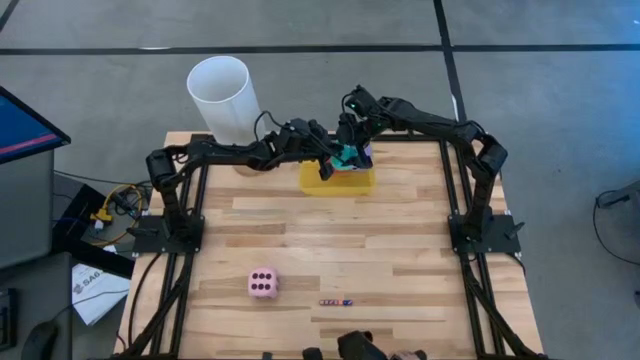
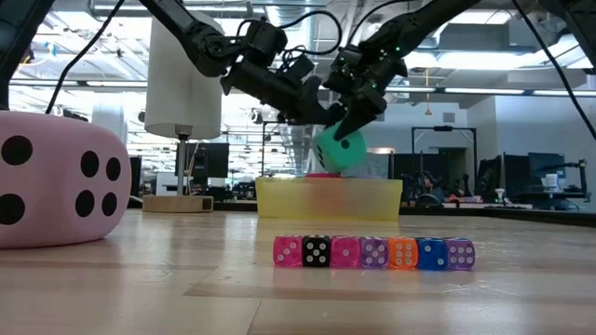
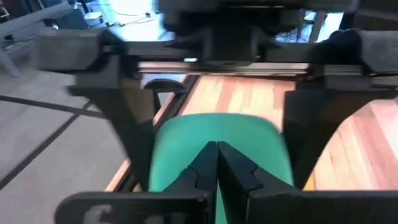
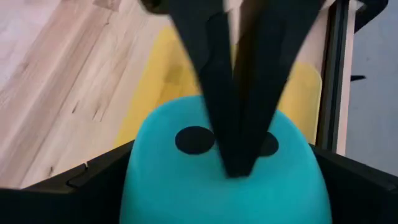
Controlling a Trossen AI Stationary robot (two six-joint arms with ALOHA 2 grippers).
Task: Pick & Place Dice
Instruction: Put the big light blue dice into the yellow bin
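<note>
The cyan die is held over the yellow bin at twelve o'clock by the wide-spread right tool; the left tool, pinched shut, is pressed against it. Release is called for next.

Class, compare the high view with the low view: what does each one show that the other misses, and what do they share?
Only the high view shows the whole wooden table from above, the grey floor around it, and both arm bases. Only the low view shows the room behind, and that the row of tiny dice counts seven, in several colours. Both show the pink die on the table, the white cylinder, the yellow bin, and the left gripper and right gripper meeting at the cyan die above that bin.
</note>
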